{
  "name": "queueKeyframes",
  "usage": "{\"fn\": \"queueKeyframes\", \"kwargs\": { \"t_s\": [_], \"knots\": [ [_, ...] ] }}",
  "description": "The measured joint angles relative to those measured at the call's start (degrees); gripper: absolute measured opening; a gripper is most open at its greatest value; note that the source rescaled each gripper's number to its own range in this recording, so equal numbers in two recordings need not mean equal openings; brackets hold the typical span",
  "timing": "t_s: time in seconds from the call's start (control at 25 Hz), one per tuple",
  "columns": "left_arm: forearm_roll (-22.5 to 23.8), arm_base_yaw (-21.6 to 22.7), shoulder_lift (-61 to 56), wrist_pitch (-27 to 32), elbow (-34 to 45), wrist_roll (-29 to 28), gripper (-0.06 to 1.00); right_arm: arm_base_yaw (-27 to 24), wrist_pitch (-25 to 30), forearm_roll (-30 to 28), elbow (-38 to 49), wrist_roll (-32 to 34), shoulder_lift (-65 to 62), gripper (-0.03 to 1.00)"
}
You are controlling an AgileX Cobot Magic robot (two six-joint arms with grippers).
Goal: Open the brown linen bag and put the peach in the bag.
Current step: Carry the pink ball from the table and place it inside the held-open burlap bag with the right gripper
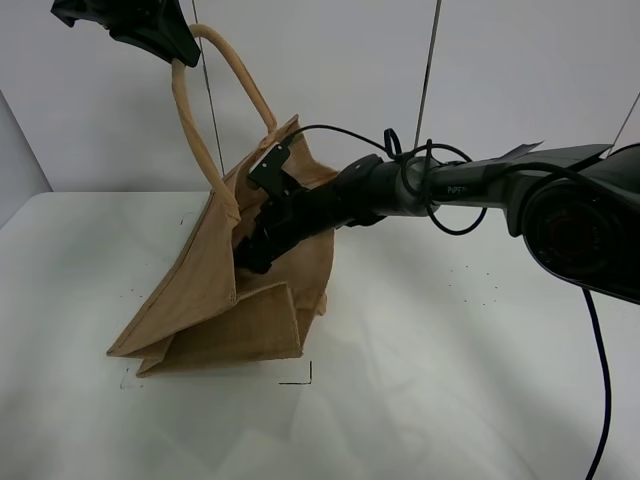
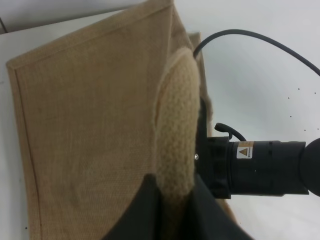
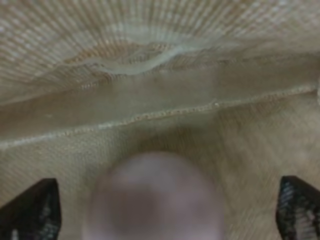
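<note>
Upper left of the frame, my left fingers [image 1: 175, 48] clamp the beige loop handle [image 1: 215, 90] of the tan-brown jute tote bag [image 1: 200, 290]. My right fingers [image 3: 35, 210] stand apart inside it, with the round dusty-pink peach [image 3: 152, 200] between them. If the handle slipped, I expect the bag would collapse onto my right arm.

- One brown linen bag [image 1: 200, 290], lying on the one white table [image 1: 450, 380].
- One beige loop handle [image 1: 235, 70] in view, rising above the bag.
- One peach [image 3: 152, 197], blurred, inside the bag.
- Two grippers: the left gripper [image 1: 178, 50] above the bag, the right gripper [image 3: 165, 215] inside the bag.
</note>
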Motion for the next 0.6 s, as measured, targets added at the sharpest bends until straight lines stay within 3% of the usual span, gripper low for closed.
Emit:
{"fn": "queueKeyframes", "kwargs": {
  "t_s": [0.24, 0.6],
  "knots": [
    [0.0, 0.0, 0.0, 0.0, 0.0, 0.0, 0.00, 0.0, 3.2, -5.7, -0.1, 10.3, -2.3, 1.00],
    [0.0, 0.0, 0.0, 0.0, 0.0, 0.0, 0.00, 0.0, 17.1, -25.4, -0.1, 30.8, -9.0, 1.00]
  ]
}}
